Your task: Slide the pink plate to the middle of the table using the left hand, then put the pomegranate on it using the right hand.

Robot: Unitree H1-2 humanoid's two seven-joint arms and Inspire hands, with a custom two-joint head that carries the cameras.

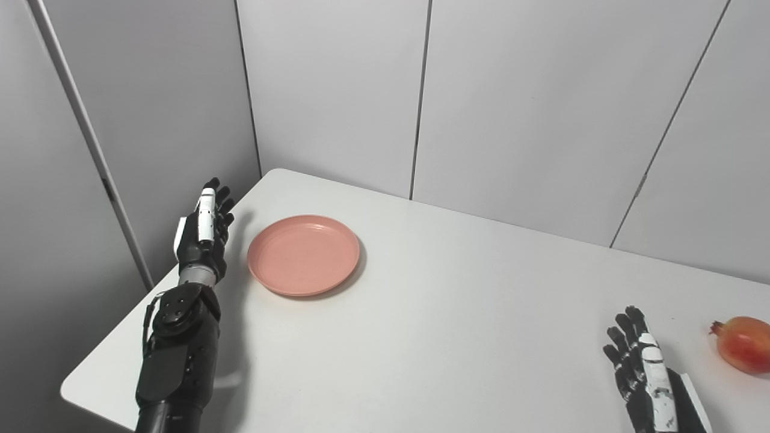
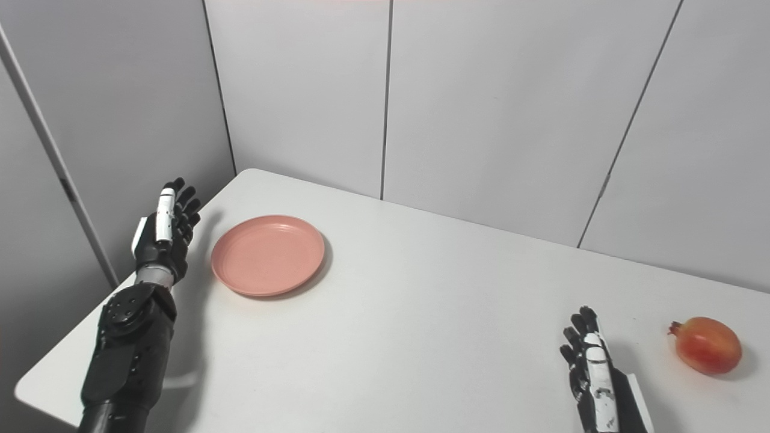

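Observation:
A pink plate (image 1: pixel 304 254) lies flat and empty on the white table (image 1: pixel 457 313), near its far left corner. My left hand (image 1: pixel 205 231) is open and empty, fingers straight, raised on edge just left of the plate without touching it. A red-orange pomegranate (image 2: pixel 707 344) lies on the table at the right, cut by the frame edge in the left eye view (image 1: pixel 746 344). My right hand (image 2: pixel 592 376) is open and empty, fingers spread, a short way left of the pomegranate near the front edge.
Grey wall panels (image 1: pixel 511 96) stand close behind the table and along its left side. The table's left edge and rounded front-left corner (image 1: pixel 75 388) lie right beside my left arm.

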